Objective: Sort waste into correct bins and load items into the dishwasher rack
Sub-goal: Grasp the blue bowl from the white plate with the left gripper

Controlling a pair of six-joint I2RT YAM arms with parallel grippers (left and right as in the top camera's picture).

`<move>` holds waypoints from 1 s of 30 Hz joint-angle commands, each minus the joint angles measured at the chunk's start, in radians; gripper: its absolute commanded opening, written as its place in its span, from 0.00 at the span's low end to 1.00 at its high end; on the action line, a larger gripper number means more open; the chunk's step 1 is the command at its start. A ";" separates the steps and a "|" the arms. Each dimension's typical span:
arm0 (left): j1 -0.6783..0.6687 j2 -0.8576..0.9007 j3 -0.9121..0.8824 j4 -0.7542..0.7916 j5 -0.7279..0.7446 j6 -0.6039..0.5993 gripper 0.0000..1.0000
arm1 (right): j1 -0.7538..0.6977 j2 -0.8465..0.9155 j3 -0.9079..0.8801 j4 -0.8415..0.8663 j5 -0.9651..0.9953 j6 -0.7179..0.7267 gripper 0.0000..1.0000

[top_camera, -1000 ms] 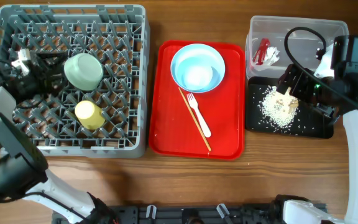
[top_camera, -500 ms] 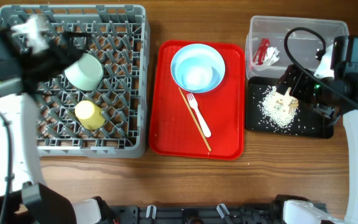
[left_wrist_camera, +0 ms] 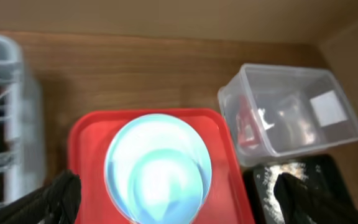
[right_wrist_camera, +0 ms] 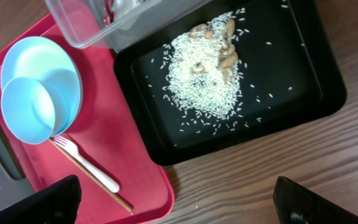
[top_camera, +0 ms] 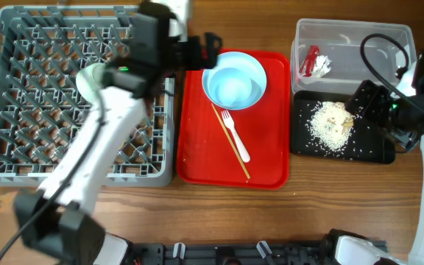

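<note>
The left arm reaches across the right side of the grey rack (top_camera: 20, 96) to the top left corner of the red tray (top_camera: 197, 147). In its wrist view the left fingers (left_wrist_camera: 64, 193) stand spread wide with nothing between them, above a pale blue bowl (top_camera: 233, 79). That bowl sits at the far end of the red tray. It seems to rest on a plate, though the blurred wrist view leaves that unsure. Just in front of it a white fork (top_camera: 238, 143) and a single wooden chopstick (top_camera: 243, 168) lie side by side, slanting down the tray. In the rack, a pale green bowl (top_camera: 90, 79) shows partly from under the arm.

To the right of the red tray, on the wooden worktop (top_camera: 308, 213), a clear tub (top_camera: 389, 33) holds a red wrapper (top_camera: 311, 60) and some white paper bits (top_camera: 324, 65) at its left end. A black tray (top_camera: 374, 143) lies touching the tub's near side and holds a heap of rice (top_camera: 328, 124) with a few beige lumps at the top. The right arm hangs over the right end of the black tray. The right fingers (right_wrist_camera: 48, 202) are spread apart and hold nothing.
</note>
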 commanded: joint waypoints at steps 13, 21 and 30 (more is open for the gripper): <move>-0.240 0.494 0.008 0.126 -0.178 0.065 0.97 | -0.014 0.008 0.012 -0.013 0.017 -0.021 1.00; -0.240 0.494 0.008 0.059 -0.321 0.065 0.13 | -0.014 0.008 0.012 -0.014 0.017 -0.022 1.00; -0.240 0.391 0.008 0.055 -0.240 0.064 0.04 | -0.014 0.008 0.012 -0.020 0.017 -0.029 1.00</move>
